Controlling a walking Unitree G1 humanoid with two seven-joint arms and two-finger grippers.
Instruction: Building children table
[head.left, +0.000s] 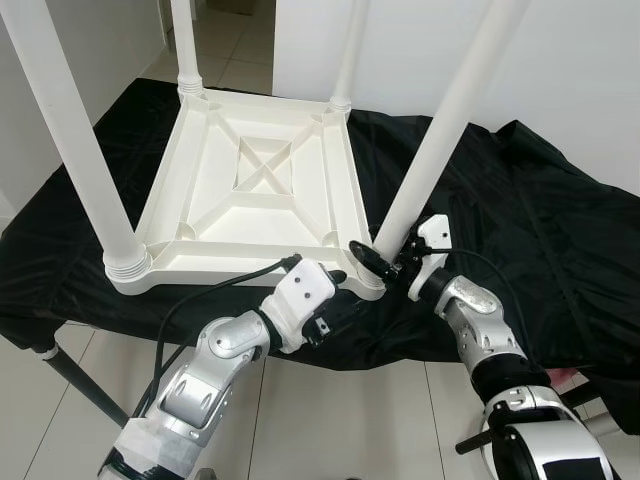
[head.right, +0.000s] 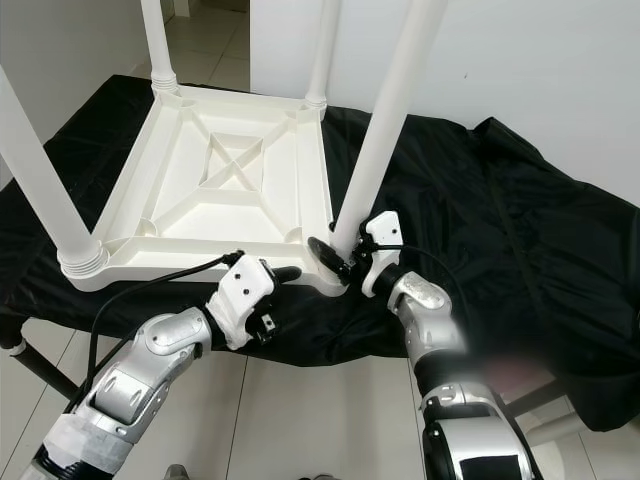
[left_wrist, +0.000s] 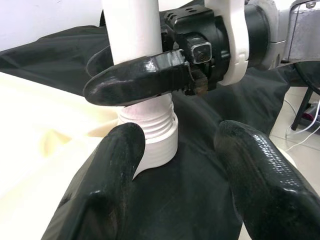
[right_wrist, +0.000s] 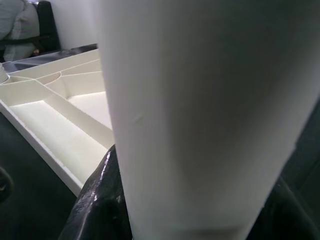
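Observation:
A white plastic children's table (head.left: 250, 205) lies upside down on a black cloth, with legs standing up at its corners. My right gripper (head.left: 385, 262) is shut on the near-right table leg (head.left: 440, 130), just above its threaded base (left_wrist: 155, 130) at the table's near-right corner. One of its fingers (left_wrist: 140, 77) wraps across the front of that leg. In the right wrist view the leg (right_wrist: 200, 115) sits tight between the pads. My left gripper (head.left: 335, 300) is open, close under that same corner, its fingers (left_wrist: 115, 180) apart and touching nothing.
The black cloth (head.left: 540, 220) covers a work table whose near edge runs just under both grippers. Three other legs stand at the near-left (head.left: 75, 140), far-left (head.left: 185, 45) and far-right (head.left: 348, 60) corners. White walls rise behind, tiled floor (head.left: 330, 420) lies below.

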